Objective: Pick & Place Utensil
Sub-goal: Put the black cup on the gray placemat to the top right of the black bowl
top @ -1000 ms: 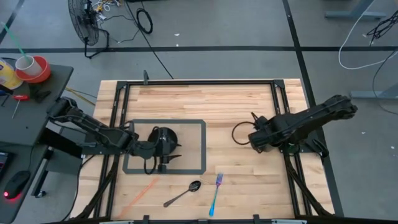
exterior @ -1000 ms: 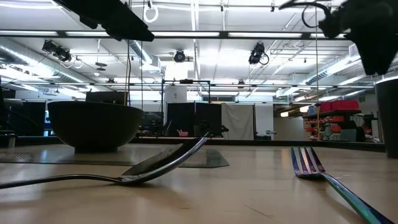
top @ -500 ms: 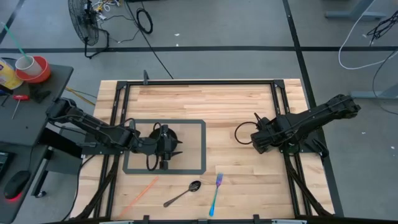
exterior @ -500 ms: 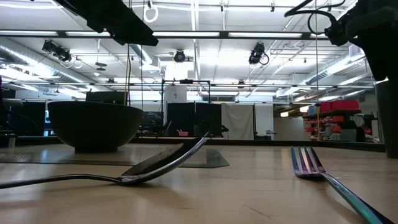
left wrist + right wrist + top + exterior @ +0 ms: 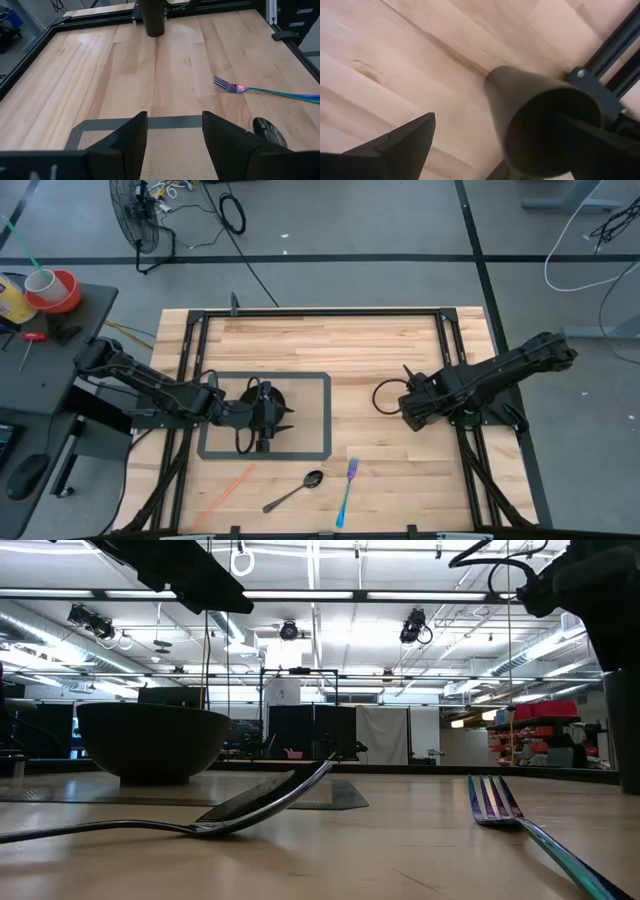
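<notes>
A silver spoon (image 5: 295,492) and a rainbow-tinted fork (image 5: 346,492) lie flat on the wood near the table's near edge; the low view shows the spoon (image 5: 230,810) and fork (image 5: 510,810) close up. A dark bowl (image 5: 150,740) stands on the grey mat (image 5: 315,420). My left gripper (image 5: 175,120) hangs open over the mat beside the bowl. My right gripper (image 5: 495,120) is open above a dark cup (image 5: 540,95) that stands upright on the wood (image 5: 152,17); one finger shows in front of the cup's mouth.
An orange stick (image 5: 225,490) lies near the table's near left corner. A black metal frame (image 5: 320,311) runs round the tabletop. A cable loop (image 5: 387,394) hangs off the right gripper. Bare wood lies between mat and cup.
My right arm swung a little toward the table's right edge and came back. The spoon, fork and bowl have stayed where they were.
</notes>
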Motion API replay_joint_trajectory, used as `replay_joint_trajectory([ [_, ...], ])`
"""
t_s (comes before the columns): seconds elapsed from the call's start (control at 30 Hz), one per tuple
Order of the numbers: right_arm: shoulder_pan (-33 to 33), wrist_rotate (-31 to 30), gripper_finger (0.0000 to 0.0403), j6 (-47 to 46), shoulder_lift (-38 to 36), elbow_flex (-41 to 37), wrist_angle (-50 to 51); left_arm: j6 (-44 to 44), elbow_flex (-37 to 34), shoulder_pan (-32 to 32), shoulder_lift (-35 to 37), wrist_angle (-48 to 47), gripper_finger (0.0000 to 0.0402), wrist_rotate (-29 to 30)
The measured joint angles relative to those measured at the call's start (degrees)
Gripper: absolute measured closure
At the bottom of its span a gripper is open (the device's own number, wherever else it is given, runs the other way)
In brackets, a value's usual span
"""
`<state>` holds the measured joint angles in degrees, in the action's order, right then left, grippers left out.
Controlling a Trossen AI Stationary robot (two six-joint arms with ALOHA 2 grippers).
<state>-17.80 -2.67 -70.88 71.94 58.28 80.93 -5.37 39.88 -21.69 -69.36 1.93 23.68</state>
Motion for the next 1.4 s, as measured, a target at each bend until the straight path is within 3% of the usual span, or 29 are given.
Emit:
replay_joint_trajectory([
  [0.13, -2.32, 3.29, 0.0007, -6.41, -0.04, 2.57, 0.02, 0.00, 0.00, 0.00, 0.00, 0.00, 0.0209, 0.00],
  [0.33, -10.74, 7.74, 0.0007, -21.02, -0.02, 4.13, 0.13, 0.02, 0.00, 0.00, 0.00, -0.02, 0.0209, 0.00],
  [0.57, -23.89, 3.79, 0.0007, -42.90, 0.30, 0.27, -1.95, 0.07, 0.00, 0.00, 0.00, -0.48, 0.0209, 0.00],
  [0.7, -27.65, 0.81, 0.0007, -51.31, 0.81, -4.37, -2.59, 0.07, 0.00, 0.00, 0.00, -0.48, 0.0209, 0.00],
  [0.8, -28.19, -3.50, 0.0007, -54.12, 0.85, -7.80, -4.38, 0.07, 0.00, 0.00, 0.00, -0.48, 0.0209, 0.00],
  [0.97, -27.64, -5.51, 0.0007, -55.28, 0.87, -11.71, -4.70, 0.03, 0.00, 0.00, 0.00, -0.46, 0.0209, 0.00],
  [1.4, -23.48, -14.65, 0.0007, -54.64, 0.85, -12.09, 0.62, -0.41, 0.00, 0.00, 0.00, -0.11, 0.0209, 0.00],
])
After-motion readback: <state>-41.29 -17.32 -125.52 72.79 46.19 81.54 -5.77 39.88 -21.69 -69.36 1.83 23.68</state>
